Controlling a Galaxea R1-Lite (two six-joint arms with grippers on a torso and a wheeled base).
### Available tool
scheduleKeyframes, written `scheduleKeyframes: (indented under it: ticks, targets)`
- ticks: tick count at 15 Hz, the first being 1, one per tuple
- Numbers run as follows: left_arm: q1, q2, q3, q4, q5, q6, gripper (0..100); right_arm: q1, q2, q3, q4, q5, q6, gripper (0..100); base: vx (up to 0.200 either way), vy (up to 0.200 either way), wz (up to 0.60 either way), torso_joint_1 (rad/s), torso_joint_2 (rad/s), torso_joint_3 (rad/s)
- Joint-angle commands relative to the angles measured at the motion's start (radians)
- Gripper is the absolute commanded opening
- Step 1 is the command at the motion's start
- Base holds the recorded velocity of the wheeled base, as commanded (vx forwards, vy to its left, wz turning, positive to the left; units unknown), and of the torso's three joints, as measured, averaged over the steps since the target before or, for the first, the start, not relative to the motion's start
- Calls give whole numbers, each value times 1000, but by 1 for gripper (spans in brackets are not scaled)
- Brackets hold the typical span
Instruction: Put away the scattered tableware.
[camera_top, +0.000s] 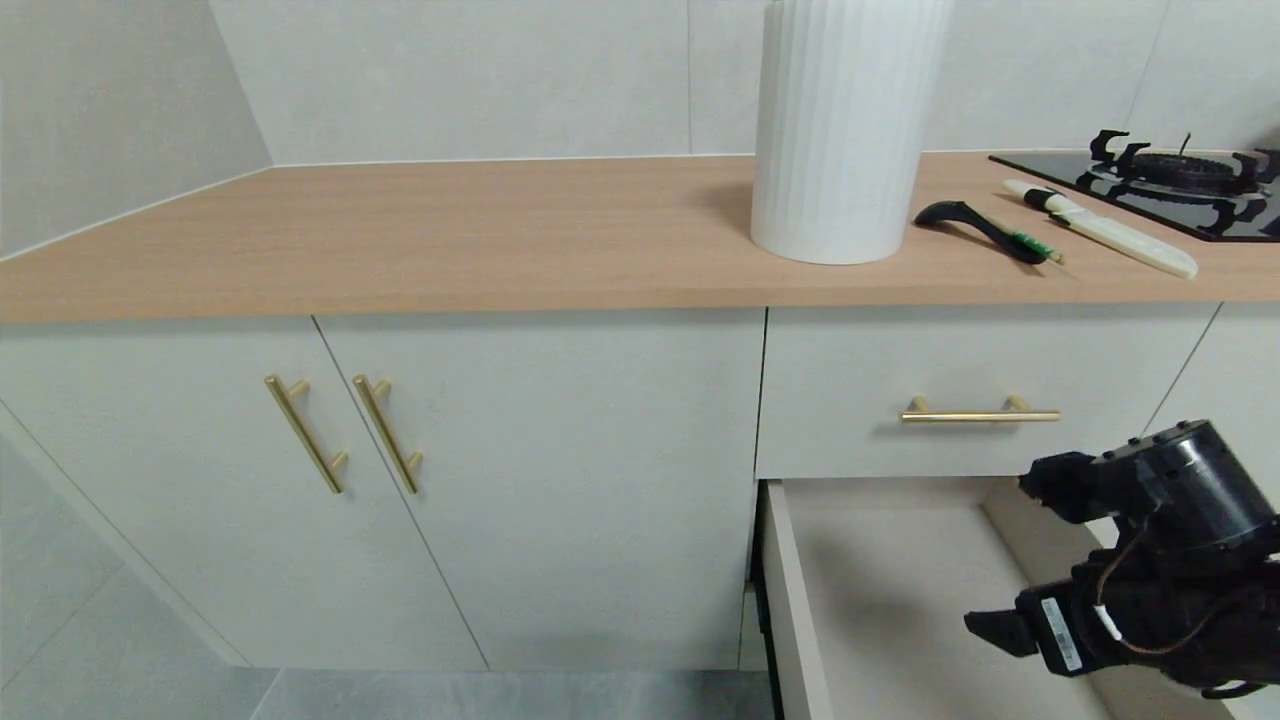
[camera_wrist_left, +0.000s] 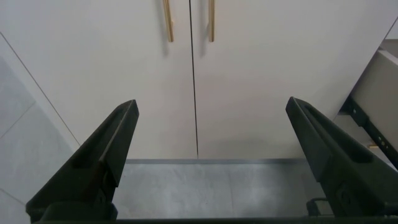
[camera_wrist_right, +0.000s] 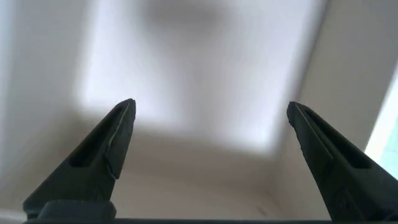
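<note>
**Drawer open, tableware not yet collected**

The worktop (camera_top: 480, 240) carries a tall white ribbed jar (camera_top: 840, 130); its contents are hidden. Below, the open drawer (camera_top: 795, 600) shows nothing inside. The right hand (camera_top: 1020, 550) hangs over it, spread wide and empty. The left hand (camera_wrist_left: 211, 109), also wide and empty, faces the cupboard doors. The knife (camera_top: 1110, 232) and the black tool (camera_top: 985, 228) lie near the jar, so a careless reach may knock it.

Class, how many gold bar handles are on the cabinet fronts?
3. Two gold bar handles on the left cupboard doors, one on the closed drawer; the open drawer's may be hidden.
</note>
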Motion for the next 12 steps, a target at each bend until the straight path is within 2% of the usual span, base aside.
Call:
scheduleKeyframes:
  ticks: [1, 12]
  targets:
    - [0, 1, 0, 0, 0, 0, 100, 0, -107, -49, -11, 16, 43, 100, 0, 0, 0, 0, 0, 0]
    - [0, 1, 0, 0, 0, 0, 100, -1, -179, -43, -20, 11, 26, 100, 0, 0, 0, 0, 0, 0]
